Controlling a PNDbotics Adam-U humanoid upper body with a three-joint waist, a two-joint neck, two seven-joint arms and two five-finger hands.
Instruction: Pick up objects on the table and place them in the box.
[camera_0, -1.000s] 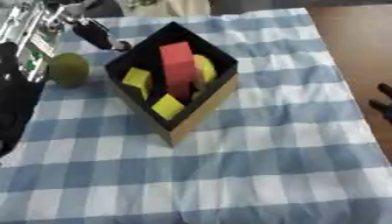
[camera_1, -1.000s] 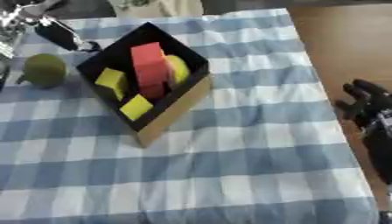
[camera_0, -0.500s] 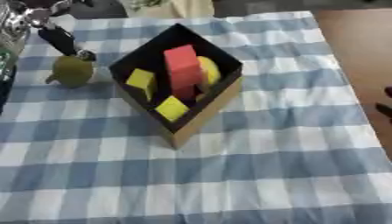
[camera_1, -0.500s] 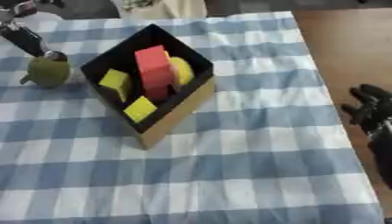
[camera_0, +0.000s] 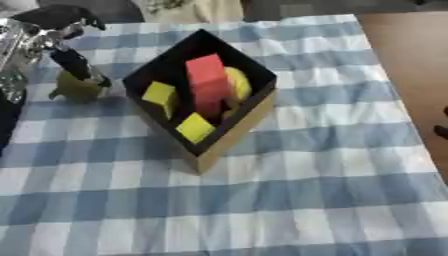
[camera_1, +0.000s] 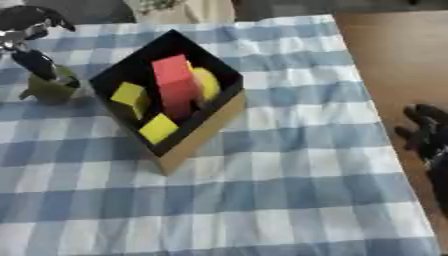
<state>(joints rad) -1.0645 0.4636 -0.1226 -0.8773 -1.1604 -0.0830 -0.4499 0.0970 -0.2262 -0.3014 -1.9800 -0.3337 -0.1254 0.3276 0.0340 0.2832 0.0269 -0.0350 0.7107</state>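
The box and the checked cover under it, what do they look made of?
The box looks like cardboard: tan matte outer walls with sharp folded edges, and a black lining inside. The checked cover seems to be woven cloth, blue and white, matte, lying with soft ripples rather than flat like plastic, though a coated fabric cannot be ruled out.
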